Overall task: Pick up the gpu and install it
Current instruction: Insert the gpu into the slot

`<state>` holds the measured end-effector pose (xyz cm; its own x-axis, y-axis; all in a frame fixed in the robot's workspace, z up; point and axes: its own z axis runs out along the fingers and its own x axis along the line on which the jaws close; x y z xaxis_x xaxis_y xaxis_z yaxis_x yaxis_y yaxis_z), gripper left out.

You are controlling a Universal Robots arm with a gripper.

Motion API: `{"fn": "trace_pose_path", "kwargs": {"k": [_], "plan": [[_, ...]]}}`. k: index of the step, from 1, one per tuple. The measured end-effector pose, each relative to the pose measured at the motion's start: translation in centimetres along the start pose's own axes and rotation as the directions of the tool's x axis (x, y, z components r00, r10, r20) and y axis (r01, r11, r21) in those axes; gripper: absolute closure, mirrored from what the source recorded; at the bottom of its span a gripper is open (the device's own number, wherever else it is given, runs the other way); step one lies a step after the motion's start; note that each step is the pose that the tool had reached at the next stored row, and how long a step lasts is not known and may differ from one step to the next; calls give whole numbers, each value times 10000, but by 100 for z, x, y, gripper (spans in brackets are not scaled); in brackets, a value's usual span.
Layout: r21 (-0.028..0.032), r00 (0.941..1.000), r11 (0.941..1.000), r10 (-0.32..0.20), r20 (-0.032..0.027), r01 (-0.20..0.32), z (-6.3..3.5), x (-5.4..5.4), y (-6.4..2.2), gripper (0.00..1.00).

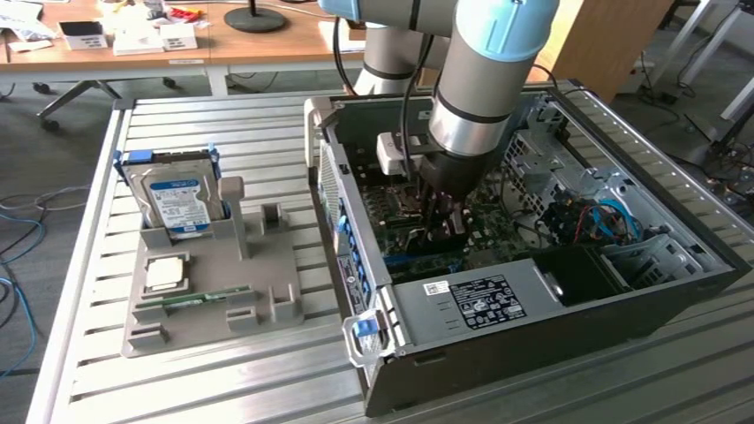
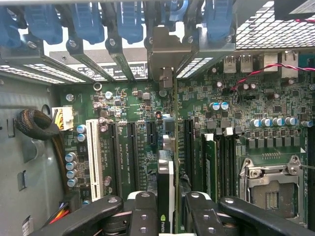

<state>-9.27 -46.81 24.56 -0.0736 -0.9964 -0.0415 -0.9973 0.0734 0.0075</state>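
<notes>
Wooden desks (image 1: 141, 49) run across the back of the room at the upper left of the exterior view, and in front of them you've got the slatted metal bench (image 1: 236, 380).

Starting at the exterior view's left, there's the grey fixture (image 1: 207, 327) on the bench. The hard drive (image 1: 177, 201) stands upright in its rear cradle, a processor chip (image 1: 165, 272) lies flat below it, and the RAM stick (image 1: 194, 300) rests on its edge just in front of that.

Moving right, the computer case (image 1: 659, 305) lies open on its side, touching nothing on the fixture. Your arm (image 1: 483, 79) comes down from the upper centre straight into it, and the end effector (image 1: 446, 216) is down low over the motherboard (image 2: 133, 113).

Now the wrist view. You're closed narrow on the gpu (image 2: 166, 187), with black fingers (image 2: 142, 216) pressed on either face and the card seen edge-on between them. It stands upright over the board among the black expansion slots, well apart from the white slot (image 2: 91, 152) and the processor socket (image 2: 273, 179). Its silver bracket (image 2: 170, 51) sits at the rear wall, in the gap between the blue latches (image 2: 88, 19). Whether the card's edge is down in a slot, you can't tell from here.
</notes>
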Motion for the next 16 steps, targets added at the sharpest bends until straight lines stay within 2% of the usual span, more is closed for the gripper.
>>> {"fn": "trace_pose_path", "kwargs": {"k": [16], "plan": [[0, 10000, 10000, 0, 0, 0, 0, 0, 0, 74]]}}
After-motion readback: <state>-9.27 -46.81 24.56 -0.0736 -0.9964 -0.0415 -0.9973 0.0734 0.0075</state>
